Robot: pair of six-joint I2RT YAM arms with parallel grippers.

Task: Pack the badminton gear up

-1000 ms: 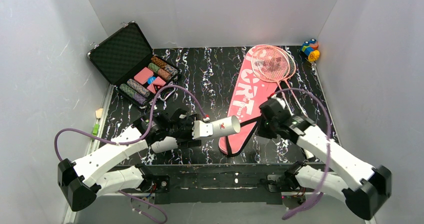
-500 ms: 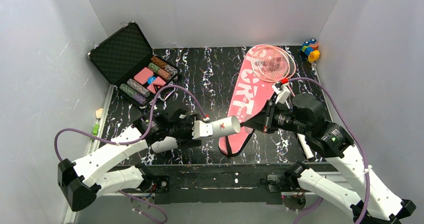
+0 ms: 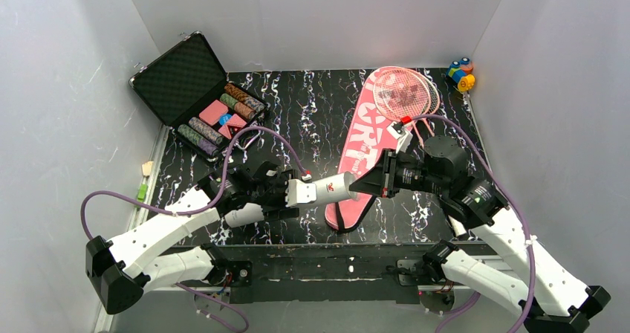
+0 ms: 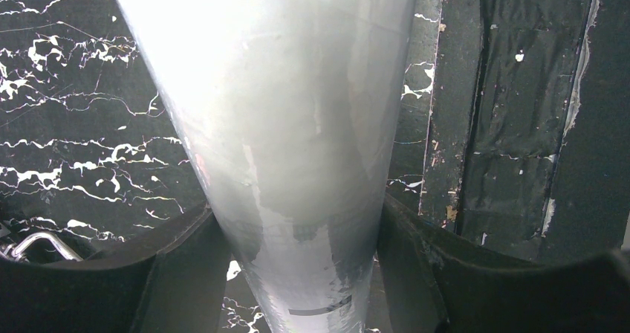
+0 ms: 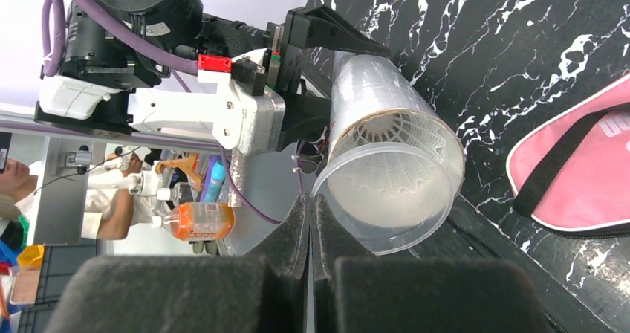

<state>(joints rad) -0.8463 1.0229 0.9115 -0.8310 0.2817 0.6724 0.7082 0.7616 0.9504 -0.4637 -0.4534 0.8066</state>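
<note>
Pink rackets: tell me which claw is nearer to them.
Right. The right claw, shut, points at the open mouth of the tube, on the near side of the rackets. The left claw grips the tube's other end, farther left and farther from them.

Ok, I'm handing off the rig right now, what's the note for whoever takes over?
Left gripper: gripping the white tube, held level.
Right gripper: shut on the tube's clear lid, at the tube's open mouth.
Done: at least one shuttlecock sits inside the tube.
To do: both rackets lie on top of the pink cover, not inside it; the tube is open and not yet packed.
</note>
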